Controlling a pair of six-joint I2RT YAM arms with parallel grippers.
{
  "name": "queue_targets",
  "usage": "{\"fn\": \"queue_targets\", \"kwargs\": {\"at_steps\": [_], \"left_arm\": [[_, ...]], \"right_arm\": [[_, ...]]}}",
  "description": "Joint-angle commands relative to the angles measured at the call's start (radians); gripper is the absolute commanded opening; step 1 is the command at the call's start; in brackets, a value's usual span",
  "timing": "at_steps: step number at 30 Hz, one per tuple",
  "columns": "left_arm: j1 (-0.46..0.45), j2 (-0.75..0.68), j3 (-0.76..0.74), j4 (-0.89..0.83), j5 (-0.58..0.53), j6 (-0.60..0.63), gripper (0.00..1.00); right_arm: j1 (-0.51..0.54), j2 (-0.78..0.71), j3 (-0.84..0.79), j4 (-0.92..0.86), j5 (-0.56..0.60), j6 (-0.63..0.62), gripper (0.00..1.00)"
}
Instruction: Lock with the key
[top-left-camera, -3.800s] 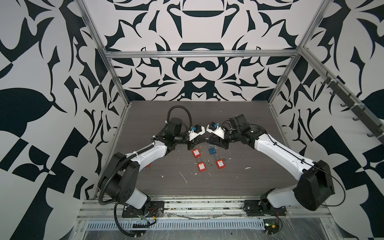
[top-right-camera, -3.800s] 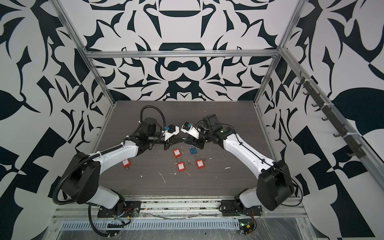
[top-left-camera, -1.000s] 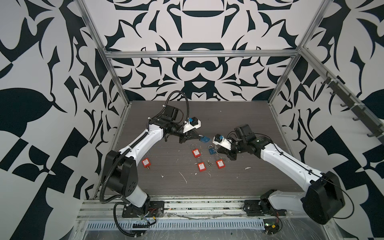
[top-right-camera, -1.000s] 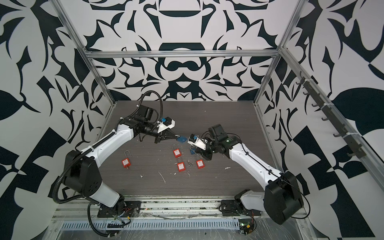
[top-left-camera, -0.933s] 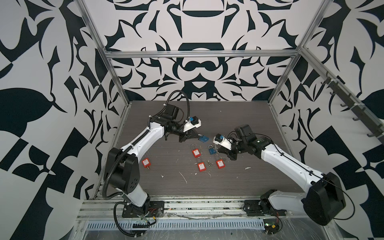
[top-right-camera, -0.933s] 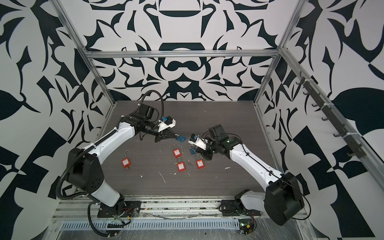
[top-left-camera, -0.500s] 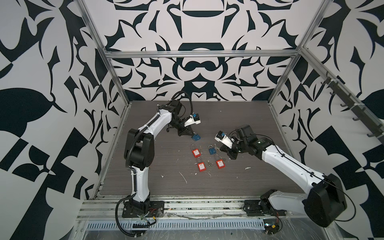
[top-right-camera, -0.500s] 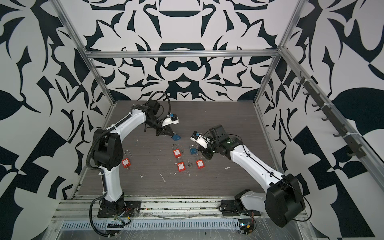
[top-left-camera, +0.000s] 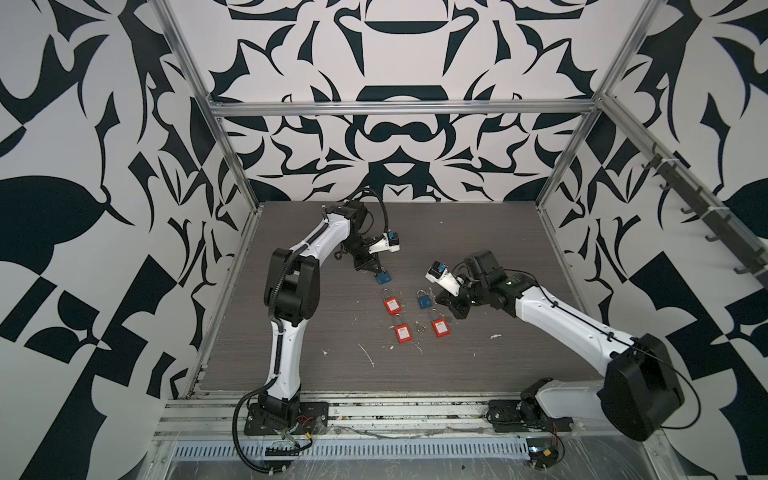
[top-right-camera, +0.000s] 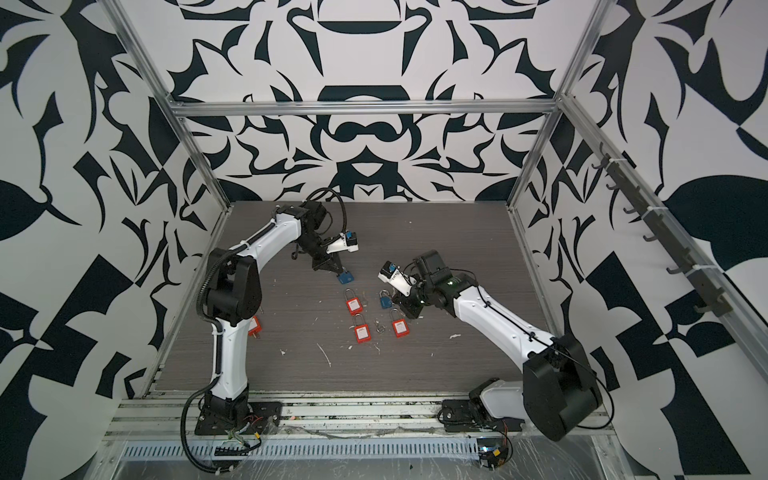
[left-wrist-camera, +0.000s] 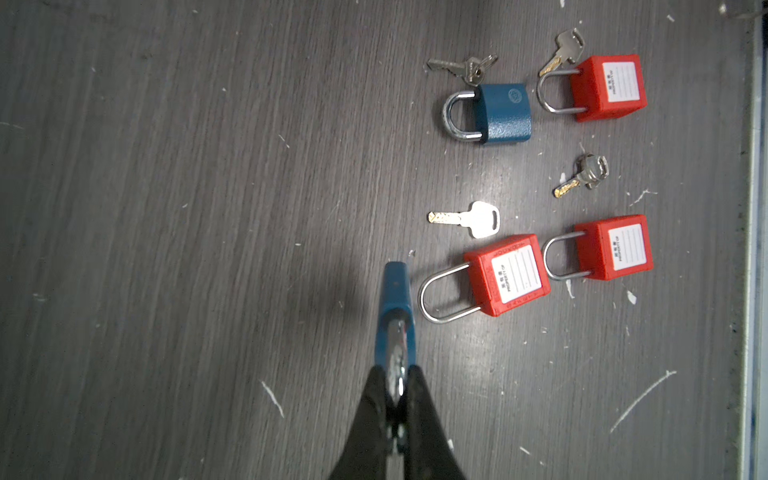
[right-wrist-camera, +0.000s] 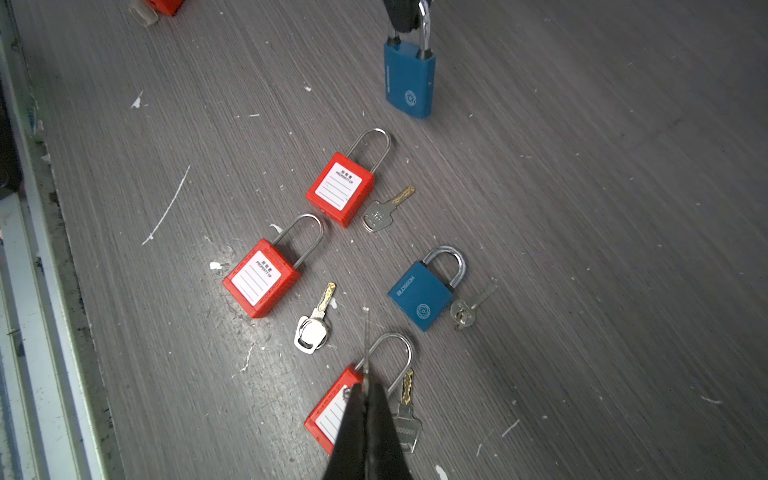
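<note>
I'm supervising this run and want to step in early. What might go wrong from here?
1. The left gripper pinches the hanging blue metal padlock only by its steel shackle; the body may swing or slip.
2. The right gripper is shut on a thin metal sliver, likely a key seen edge-on, held at its very tips; it may twist or drop among the loose silver keys and red plastic padlocks beneath it.
</note>
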Motion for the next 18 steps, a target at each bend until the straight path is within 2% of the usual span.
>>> {"fn": "queue_targets", "kwargs": {"at_steps": [1,13,18], "left_arm": [[0.004,0.023,0.028,-0.078,0.018,0.032,0.0],[0.003,0.078,0.072,-0.119,0.04,0.012,0.0],[0.0,0.096,0.087,-0.122,0.012,0.002,0.02]], "right_arm": [[0.008,0.013,0.051,0.019,-0.021,0.015,0.0],[0.026,0.07,0.097,0.007,-0.028,0.025,0.0],[0.034,0.075,0.109,0.002,-0.016,0.029,0.0]]}}
